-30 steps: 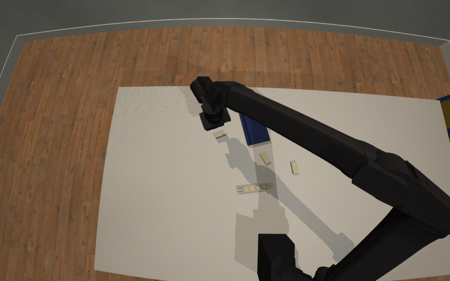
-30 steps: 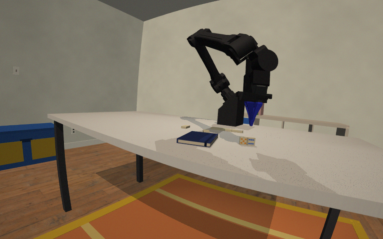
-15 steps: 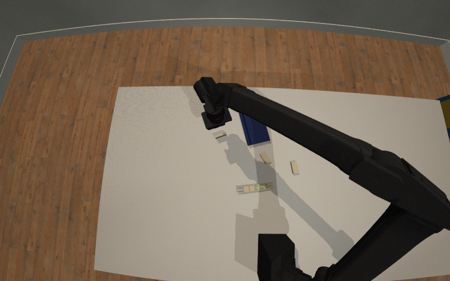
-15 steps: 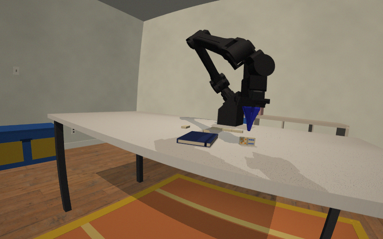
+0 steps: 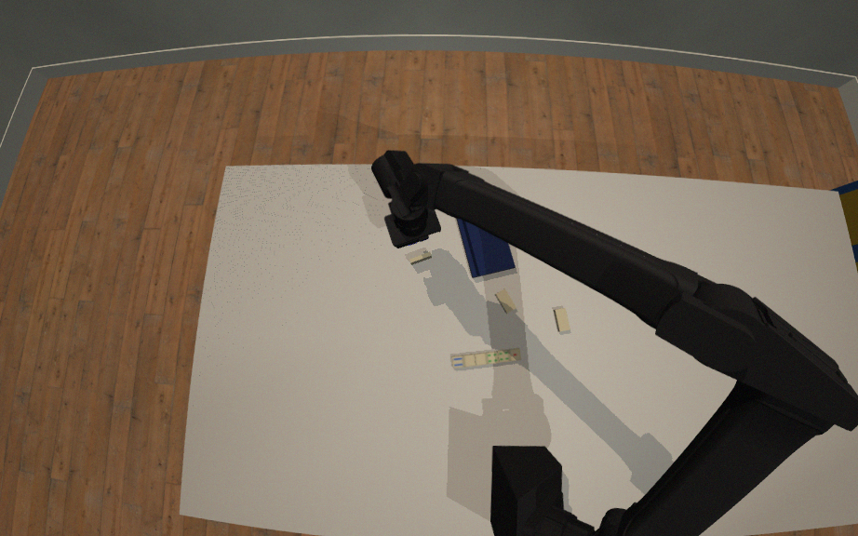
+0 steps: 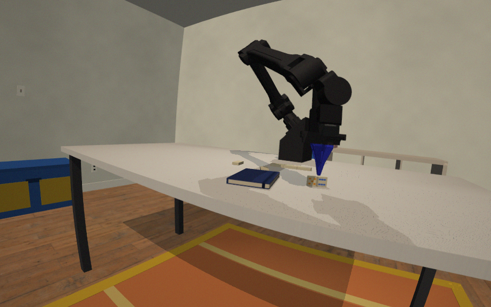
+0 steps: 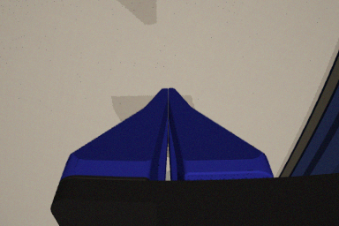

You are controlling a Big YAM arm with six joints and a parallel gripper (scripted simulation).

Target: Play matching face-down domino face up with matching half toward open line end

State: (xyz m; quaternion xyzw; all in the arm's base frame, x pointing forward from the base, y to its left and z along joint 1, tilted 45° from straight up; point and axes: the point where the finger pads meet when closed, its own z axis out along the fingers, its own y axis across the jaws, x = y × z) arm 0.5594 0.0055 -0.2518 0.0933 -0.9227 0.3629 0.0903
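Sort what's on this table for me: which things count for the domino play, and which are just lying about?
Job:
- black arm's blue claw, shut, empty
- cream domino standing on edge, pips showing
- face-up line of dominoes
- two flat cream face-down dominoes

Lying about:
- dark blue closed book
- blue cabinet with yellow doors

Even bright light, sharp shadows, edges bowed.
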